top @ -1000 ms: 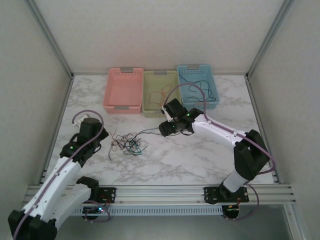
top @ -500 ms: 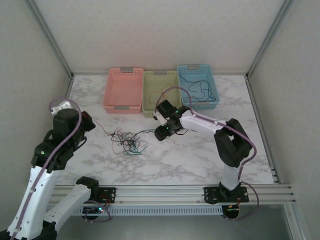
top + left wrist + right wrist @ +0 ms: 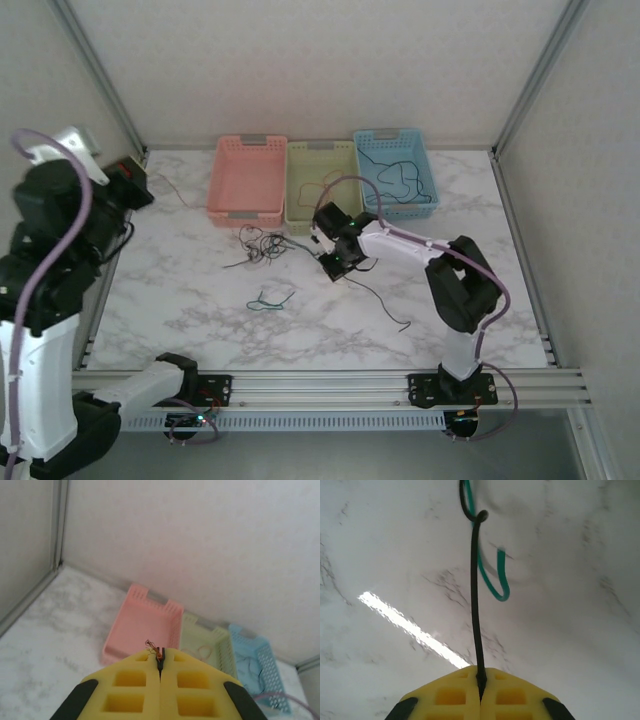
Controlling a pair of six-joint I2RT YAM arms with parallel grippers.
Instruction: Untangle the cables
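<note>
1. Top external view: the left gripper (image 3: 138, 186) hangs high over the table's (image 3: 420, 300) far-left corner. A red cable (image 3: 182, 201) stretches from it to the tangle of cables (image 3: 260, 244), which lies just in front of the pink basket (image 3: 247, 180).
2. From the left wrist, its fingers are pressed together on that thin red strand.
3. Mid-table, the right gripper (image 3: 335, 262) has its fingers closed tight, pinching a black cable (image 3: 476, 605).
4. A green cable (image 3: 270, 298) lies apart from the tangle, toward the near edge.

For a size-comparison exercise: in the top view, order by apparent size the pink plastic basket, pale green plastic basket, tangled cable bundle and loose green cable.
Pink plastic basket, pale green plastic basket: alike.
Tangled cable bundle.
Loose green cable.
</note>
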